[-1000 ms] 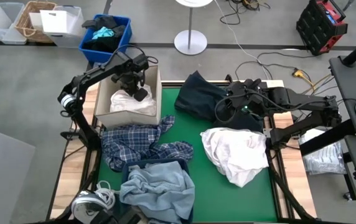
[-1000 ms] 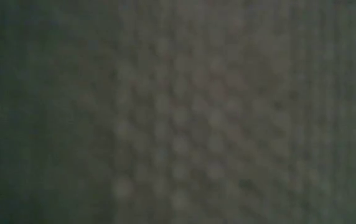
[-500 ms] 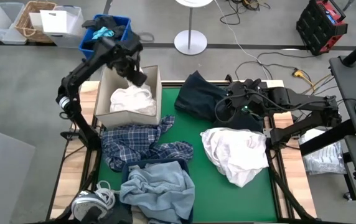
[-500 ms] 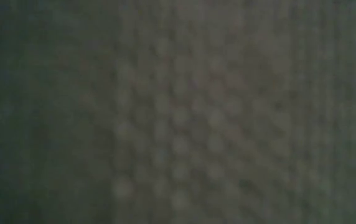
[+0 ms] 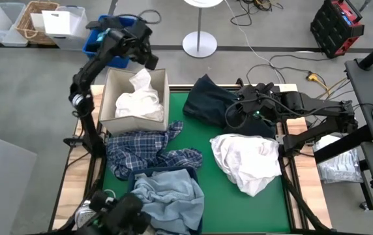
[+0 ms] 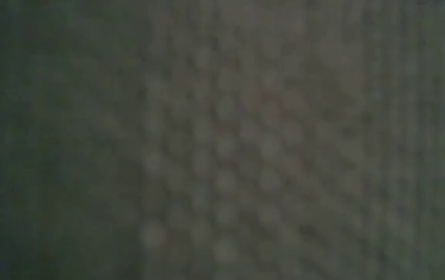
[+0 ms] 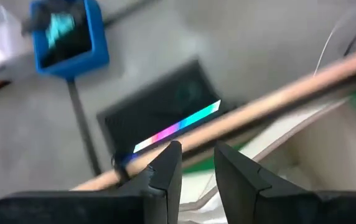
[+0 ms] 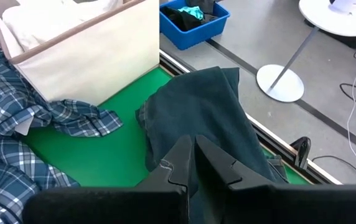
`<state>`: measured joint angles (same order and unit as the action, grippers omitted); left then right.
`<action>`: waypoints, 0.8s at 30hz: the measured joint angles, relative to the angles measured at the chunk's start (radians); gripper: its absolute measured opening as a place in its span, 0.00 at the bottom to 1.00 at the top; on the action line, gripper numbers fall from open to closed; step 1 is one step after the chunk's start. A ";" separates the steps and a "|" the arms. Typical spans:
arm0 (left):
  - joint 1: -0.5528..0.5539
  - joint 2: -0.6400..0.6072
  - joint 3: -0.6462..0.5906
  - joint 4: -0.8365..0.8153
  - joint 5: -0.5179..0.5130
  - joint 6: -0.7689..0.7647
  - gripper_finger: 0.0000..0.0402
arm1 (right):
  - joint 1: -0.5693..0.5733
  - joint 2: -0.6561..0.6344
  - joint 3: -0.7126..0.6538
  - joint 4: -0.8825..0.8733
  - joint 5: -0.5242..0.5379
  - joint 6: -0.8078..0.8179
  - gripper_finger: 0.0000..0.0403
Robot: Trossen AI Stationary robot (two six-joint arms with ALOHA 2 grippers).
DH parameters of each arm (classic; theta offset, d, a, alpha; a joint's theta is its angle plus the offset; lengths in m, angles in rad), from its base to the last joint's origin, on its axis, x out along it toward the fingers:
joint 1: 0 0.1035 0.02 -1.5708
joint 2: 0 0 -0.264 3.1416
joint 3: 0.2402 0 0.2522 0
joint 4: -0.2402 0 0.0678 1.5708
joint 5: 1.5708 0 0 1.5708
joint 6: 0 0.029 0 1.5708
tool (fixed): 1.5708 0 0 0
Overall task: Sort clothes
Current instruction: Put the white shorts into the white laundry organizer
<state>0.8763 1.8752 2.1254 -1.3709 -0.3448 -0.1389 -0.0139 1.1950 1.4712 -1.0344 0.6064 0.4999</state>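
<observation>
The green table (image 5: 222, 189) is the biggest thing here. On it lies a white shirt (image 5: 248, 160) near the right side. A blue plaid shirt (image 5: 144, 153) is spread on the left side. A light blue denim piece (image 5: 167, 199) sits in a bin at the front edge, just beside the plaid shirt. A dark navy piece (image 5: 206, 101) lies at the back, partly over the table's edge. A tan box (image 5: 108, 108) stands at the back left corner, and white clothes (image 5: 137, 101) are piled inside it. The left gripper (image 5: 149, 59) is up in the air above the back of the box, with a small gap between its fingers and nothing in it. The right gripper (image 5: 231, 117) hovers above the navy piece with its fingers pressed close together.
</observation>
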 joint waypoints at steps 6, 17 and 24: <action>0.002 0.102 0.005 -0.184 0.006 0.034 0.19 | 0.000 0.000 0.000 0.000 0.000 0.005 0.03; -0.014 0.050 0.022 -0.201 0.005 0.052 0.19 | 0.000 0.000 0.000 0.000 0.025 -0.004 0.03; -0.040 0.027 0.021 -0.201 0.011 0.095 0.19 | -0.004 0.000 0.000 0.079 -0.088 -0.057 0.03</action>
<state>0.8367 1.9022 2.1463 -1.5715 -0.3335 -0.0442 -0.0175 1.1946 1.4715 -0.9551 0.5179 0.4431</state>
